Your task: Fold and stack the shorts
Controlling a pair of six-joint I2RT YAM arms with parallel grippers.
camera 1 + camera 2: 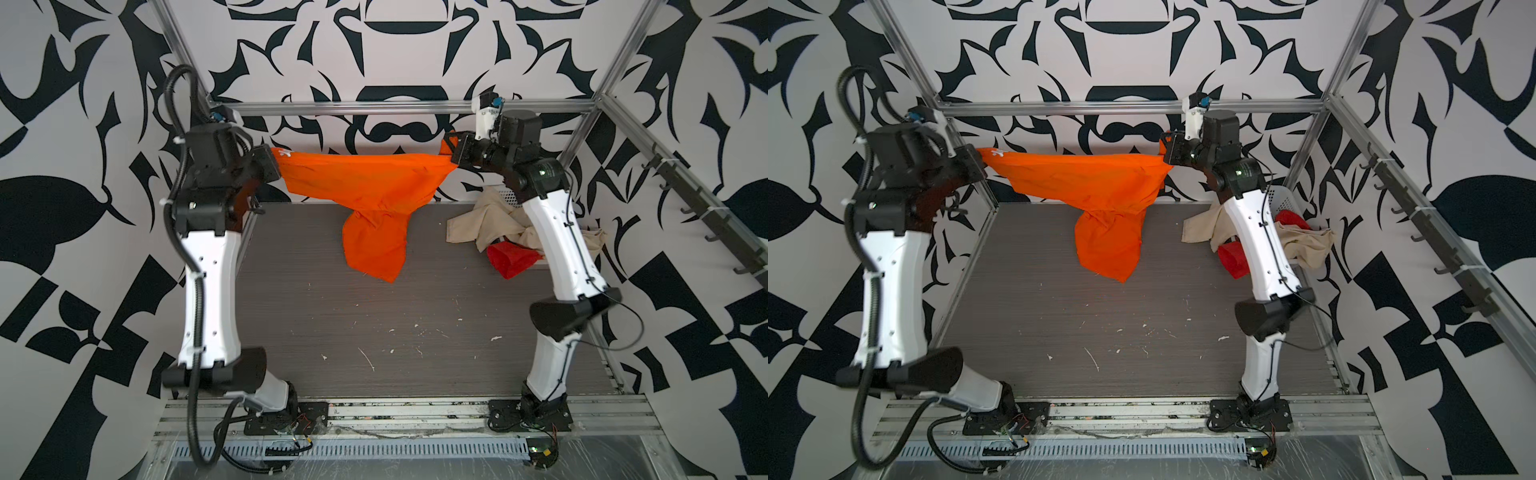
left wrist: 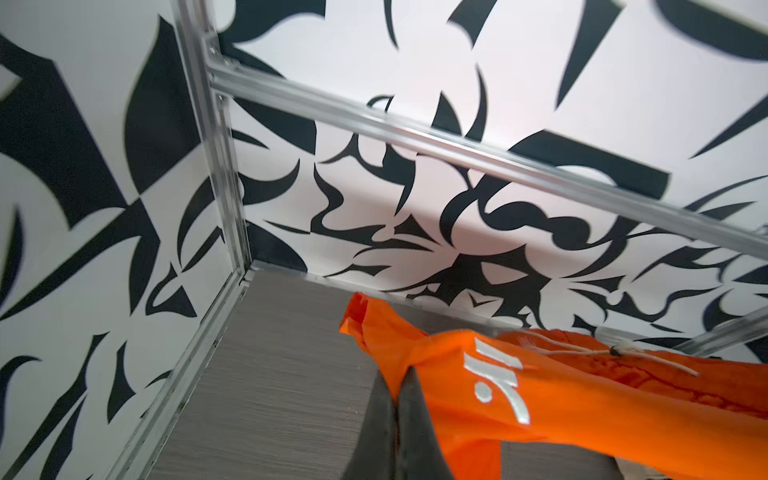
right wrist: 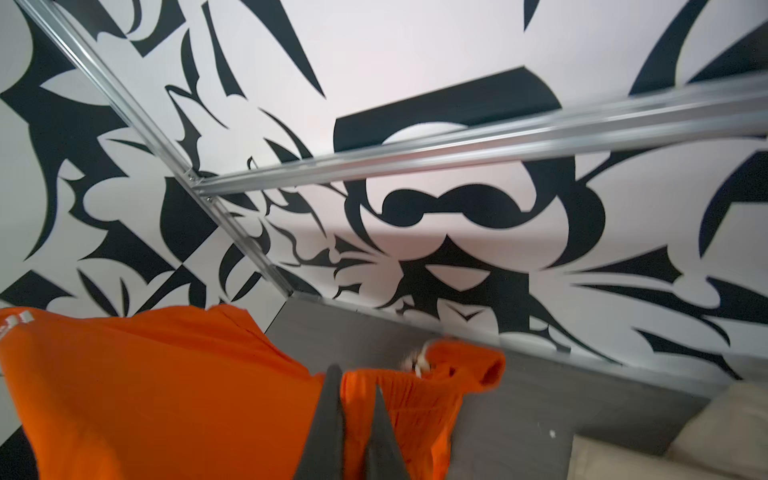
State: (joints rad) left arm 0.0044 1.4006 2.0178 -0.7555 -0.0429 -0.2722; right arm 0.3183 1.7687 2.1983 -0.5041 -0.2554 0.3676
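Left gripper (image 1: 274, 164): mine, clenched on one end of the orange shorts (image 1: 365, 178), raised in the air at the far left of the table (image 1: 374, 332).
Left grip, wrist view: my two dark fingers (image 2: 417, 440) press together with orange cloth pinched between them, just beside the white logo (image 2: 494, 382).
Right gripper (image 1: 453, 153): mine too, clenched and grasping the other end of the orange pair, raised at the far right, roughly level with my left.
Right grip, wrist view: gathered orange folds pass between my fingers (image 3: 328, 436), and a bunched end curls past the tips.
Orange shorts: stretched between my two grippers across the back of the table, with the top edge nearly taut. The middle sags and one leg hangs down in a twisted fold. I cannot tell whether its tip touches the table.
Drawstring (image 2: 648, 357): white, lying loose along the waistband near my right grip.
Beige shorts (image 1: 486, 220): crumpled at the far right, partly hidden behind my right forearm.
Red shorts (image 1: 511, 257): crumpled, touching the beige pair on the nearer side of that heap.
Basket (image 1: 1281, 197): white, perforated, in the far right corner, mostly covered by my arm and the cloth.
Table: grey and grained, with pale specks scattered toward the front.
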